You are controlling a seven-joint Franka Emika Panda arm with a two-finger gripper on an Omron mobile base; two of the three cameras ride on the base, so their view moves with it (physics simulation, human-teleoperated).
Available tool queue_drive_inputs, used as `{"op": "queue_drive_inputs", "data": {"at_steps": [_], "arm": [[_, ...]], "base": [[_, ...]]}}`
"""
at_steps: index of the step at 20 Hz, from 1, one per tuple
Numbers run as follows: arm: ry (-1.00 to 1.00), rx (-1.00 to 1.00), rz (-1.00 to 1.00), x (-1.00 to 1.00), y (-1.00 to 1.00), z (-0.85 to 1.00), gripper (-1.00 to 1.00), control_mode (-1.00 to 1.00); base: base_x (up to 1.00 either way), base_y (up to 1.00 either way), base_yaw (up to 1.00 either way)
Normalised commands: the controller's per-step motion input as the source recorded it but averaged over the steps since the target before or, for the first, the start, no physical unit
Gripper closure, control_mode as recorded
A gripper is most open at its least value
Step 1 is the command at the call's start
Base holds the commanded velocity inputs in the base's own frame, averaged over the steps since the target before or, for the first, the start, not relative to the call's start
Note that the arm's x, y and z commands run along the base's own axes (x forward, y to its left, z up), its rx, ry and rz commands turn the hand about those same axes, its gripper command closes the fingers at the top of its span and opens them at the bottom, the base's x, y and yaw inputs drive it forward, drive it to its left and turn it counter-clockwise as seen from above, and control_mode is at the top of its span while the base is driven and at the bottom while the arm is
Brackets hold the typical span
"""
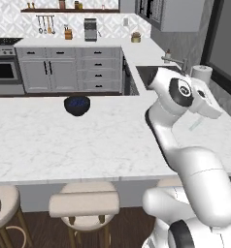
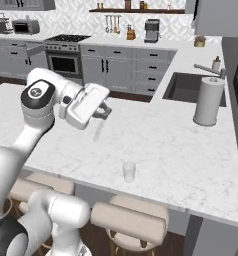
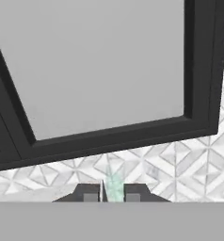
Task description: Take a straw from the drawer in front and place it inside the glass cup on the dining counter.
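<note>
My claw [image 2: 105, 113] pinches the straw [image 2: 98, 129] above the bench [image 2: 191, 160]; next I must carry it over the cup [image 2: 129, 171].

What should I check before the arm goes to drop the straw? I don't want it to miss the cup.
1. Straw gripped: ok, the claw is shut on it, and it hangs down pale and thin.
2. Straw clear of the counter: ok, its lower end hangs above the marble.
3. Cup upright: ok, it stands near the counter's stool-side edge.
4. Cup free to enter: ok, nothing stands close beside it.
5. Claw above the cup: not ok, it is off to one side.
6. Towel roll out of the path: ok, it stands by the sink, far from the cup.
</note>
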Motion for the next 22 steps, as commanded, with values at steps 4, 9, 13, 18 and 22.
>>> {"op": "queue_drive_inputs", "data": {"at_steps": [4, 9, 13, 18, 22], "arm": [[-0.02, -0.46, -0.04, 0.21, 0.00, -0.07, 1.00, -1.00], [0.00, -0.41, -0.02, 0.40, 0.00, -0.05, 1.00, -1.00], [0.01, -0.31, -0.02, 0.27, 0.00, -0.12, 1.00, -1.00], [0.02, -0.04, -0.04, 0.00, 0.06, -0.38, 1.00, -1.00], [0.01, 0.04, -0.06, 0.01, 0.04, -0.39, 1.00, -1.00]], "base": [[0.00, 0.00, 0.00], [0.00, 0.00, 0.00], [0.00, 0.00, 0.00], [0.00, 0.00, 0.00], [0.00, 0.00, 0.00]]}}
